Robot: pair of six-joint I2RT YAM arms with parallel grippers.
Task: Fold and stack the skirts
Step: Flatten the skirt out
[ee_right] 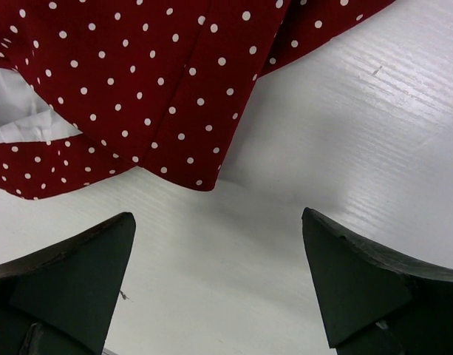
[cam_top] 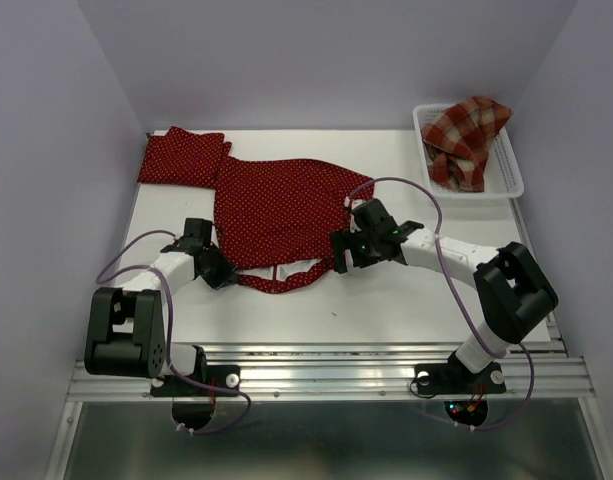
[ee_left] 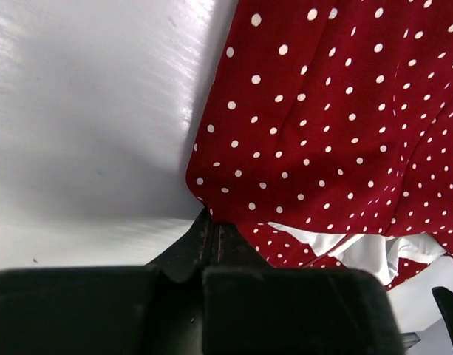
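Left tool (ee_left: pixel 211 231) pinches a corner of the spread polka-dot skirt (ee_left: pixel 322 133).

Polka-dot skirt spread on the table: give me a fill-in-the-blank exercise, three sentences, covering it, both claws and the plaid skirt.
1. The left claw is ___ on a hem corner of the spread polka-dot skirt.
2. The right claw stands ___, with only bare table between its fingers.
3. The plaid skirt lies in the white mesh ___.
Missing words: shut; open; basket.
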